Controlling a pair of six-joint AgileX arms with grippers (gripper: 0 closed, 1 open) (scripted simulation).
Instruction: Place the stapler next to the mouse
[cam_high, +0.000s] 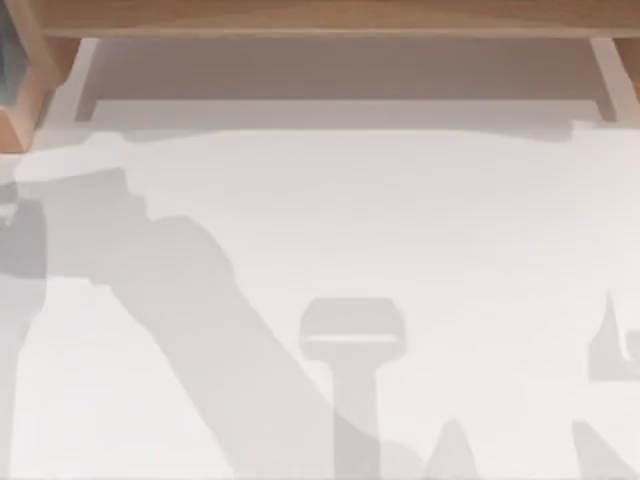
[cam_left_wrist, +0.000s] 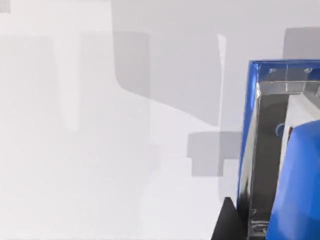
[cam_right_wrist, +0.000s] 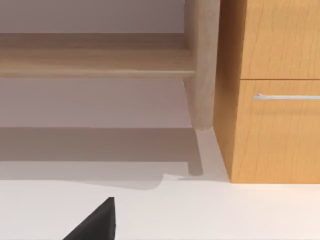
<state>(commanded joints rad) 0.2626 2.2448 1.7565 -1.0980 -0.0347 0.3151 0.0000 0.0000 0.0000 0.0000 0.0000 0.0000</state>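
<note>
A: Where was the stapler (cam_left_wrist: 280, 150) at that moment?

B: In the left wrist view it sat very close under the left arm's camera: a bright-blue shell with a shiny metal inner face, over the white bench (cam_left_wrist: 100, 150). A black tip, probably part of the left jaws, showed right against its lower edge.

A: Were the jaws holding it?

B: I could not tell. They could have been closed on it or just beside it, and how wide they stood was hidden.

A: And its long axis?

B: It seemed to run away from the camera, roughly in line with the wrist's view, though I only saw part of it.

A: The right arm?

B: It faced a wooden drawer cabinet (cam_right_wrist: 275, 100) beyond the bench. One dark tip showed; whether its jaws were parted I could not tell. I judged the left arm much nearer.
</note>
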